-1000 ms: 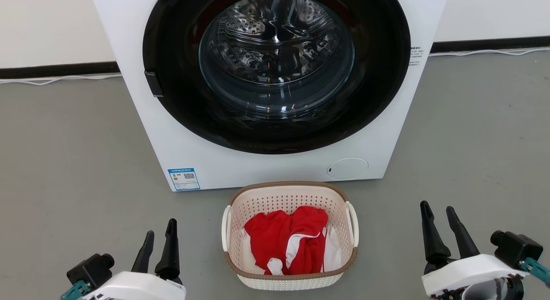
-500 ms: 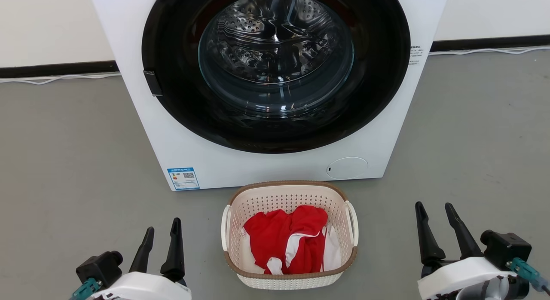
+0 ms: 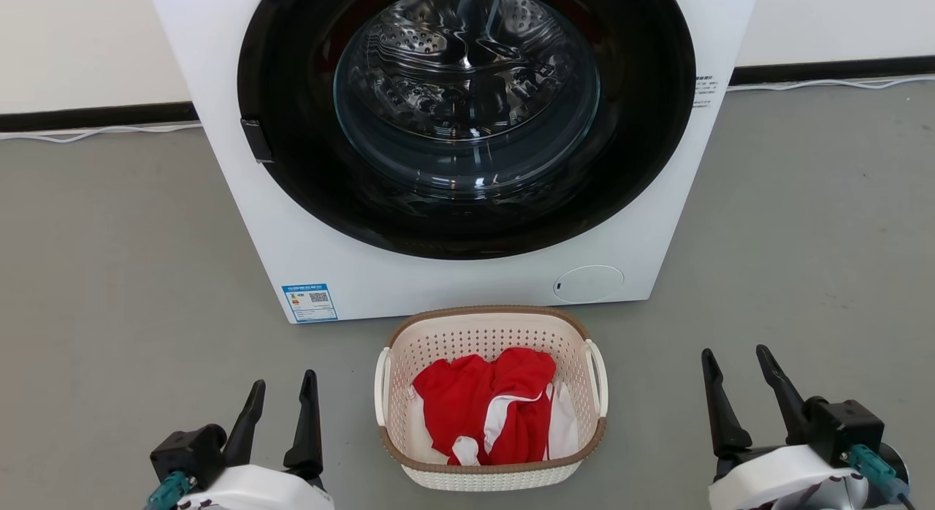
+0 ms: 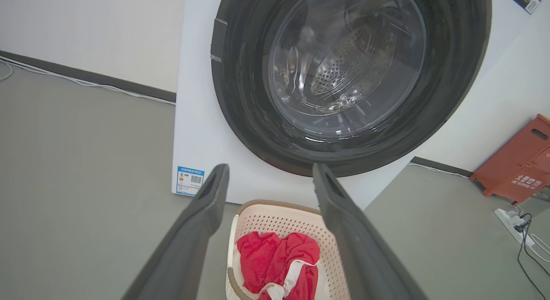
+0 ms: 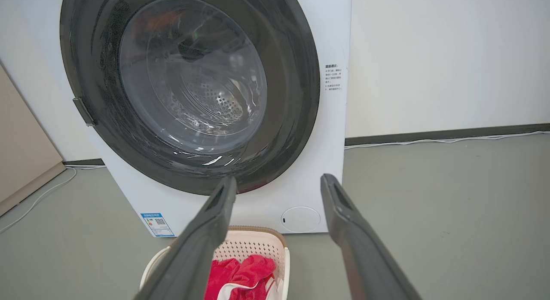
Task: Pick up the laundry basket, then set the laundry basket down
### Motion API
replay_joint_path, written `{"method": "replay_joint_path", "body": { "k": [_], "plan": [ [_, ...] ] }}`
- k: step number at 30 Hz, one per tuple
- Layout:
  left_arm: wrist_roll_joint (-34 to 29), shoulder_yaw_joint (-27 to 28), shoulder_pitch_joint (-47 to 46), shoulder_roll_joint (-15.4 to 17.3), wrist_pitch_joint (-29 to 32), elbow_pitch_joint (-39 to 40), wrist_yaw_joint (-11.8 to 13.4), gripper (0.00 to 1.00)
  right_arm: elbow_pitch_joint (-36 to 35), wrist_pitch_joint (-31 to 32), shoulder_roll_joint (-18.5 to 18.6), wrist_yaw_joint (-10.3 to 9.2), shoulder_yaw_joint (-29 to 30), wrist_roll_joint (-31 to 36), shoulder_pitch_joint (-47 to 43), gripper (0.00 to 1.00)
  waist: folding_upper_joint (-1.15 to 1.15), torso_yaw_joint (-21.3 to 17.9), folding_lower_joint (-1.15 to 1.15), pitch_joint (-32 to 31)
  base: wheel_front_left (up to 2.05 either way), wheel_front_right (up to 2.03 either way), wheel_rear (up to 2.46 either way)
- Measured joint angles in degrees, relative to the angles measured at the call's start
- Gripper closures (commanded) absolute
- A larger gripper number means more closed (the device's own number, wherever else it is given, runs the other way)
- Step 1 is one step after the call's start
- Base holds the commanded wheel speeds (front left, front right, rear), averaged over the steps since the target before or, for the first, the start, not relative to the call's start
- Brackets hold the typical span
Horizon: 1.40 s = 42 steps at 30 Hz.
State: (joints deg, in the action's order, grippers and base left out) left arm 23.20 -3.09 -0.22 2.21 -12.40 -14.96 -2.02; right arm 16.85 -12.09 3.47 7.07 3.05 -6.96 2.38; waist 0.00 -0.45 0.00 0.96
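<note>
The laundry basket (image 3: 489,335) sits on the grey floor just in front of the washer, cream-white and perforated with a brown rim and white side handles, holding red and white clothes (image 3: 486,408). My left gripper (image 3: 283,386) is open at the lower left, well clear of the basket's left handle (image 3: 380,387). My right gripper (image 3: 735,355) is open at the lower right, apart from the right handle (image 3: 599,378). The basket (image 4: 275,218) shows between the left wrist view's fingers, and the basket (image 5: 251,248) lies low left in the right wrist view.
A white front-loading washer (image 3: 453,130) with a large dark round door stands right behind the basket. White cables (image 3: 95,134) run along the wall's dark baseboard. A red box and a power strip (image 4: 513,218) lie off to the right.
Both grippers have turned somewhat, almost in place. The view has shifted slightly; the basket has not moved.
</note>
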Motion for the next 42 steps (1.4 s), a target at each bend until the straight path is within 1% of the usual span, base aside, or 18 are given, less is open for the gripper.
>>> {"method": "replay_joint_path", "body": {
  "k": [9, 13, 31, 38, 42],
  "plan": [
    [-5.73, -0.57, 0.12, 0.08, -1.47, -0.01, 0.48, 0.00, 0.56, -1.52, -0.18, 0.01, 0.35, 6.69, 0.00, 0.00, 0.00, -0.06, 0.00, -0.13, 0.00, 0.00, 0.00],
    [-7.33, -0.69, 0.53, 0.08, -1.82, 0.00, 0.48, 0.00, 0.58, -2.13, -0.22, 0.04, 0.38, 9.25, 0.00, 0.00, 0.00, -0.13, 0.00, -0.23, 0.00, 0.00, 0.00],
    [-7.32, -0.81, 0.90, 0.10, -1.99, -0.03, 0.49, 0.00, 0.86, -2.13, -0.38, 0.04, 0.68, 9.39, 0.01, 0.00, 0.00, -0.03, 0.00, 0.48, 0.00, 0.00, 0.00],
    [-7.32, -0.81, 0.42, 0.12, -1.99, -0.23, 0.49, 0.00, 1.18, -2.13, -0.51, 0.05, 0.98, 9.39, 0.35, 0.00, 0.00, -0.02, 0.00, 2.69, 0.00, 0.00, 0.00],
    [-7.22, -0.86, -1.34, 0.12, -1.99, -1.13, 0.49, 0.00, 2.54, -2.13, -0.53, 0.05, 1.12, 9.36, 1.13, 0.00, 0.00, 0.01, 0.00, 4.12, 0.00, 0.00, 0.00]
  ]
}}
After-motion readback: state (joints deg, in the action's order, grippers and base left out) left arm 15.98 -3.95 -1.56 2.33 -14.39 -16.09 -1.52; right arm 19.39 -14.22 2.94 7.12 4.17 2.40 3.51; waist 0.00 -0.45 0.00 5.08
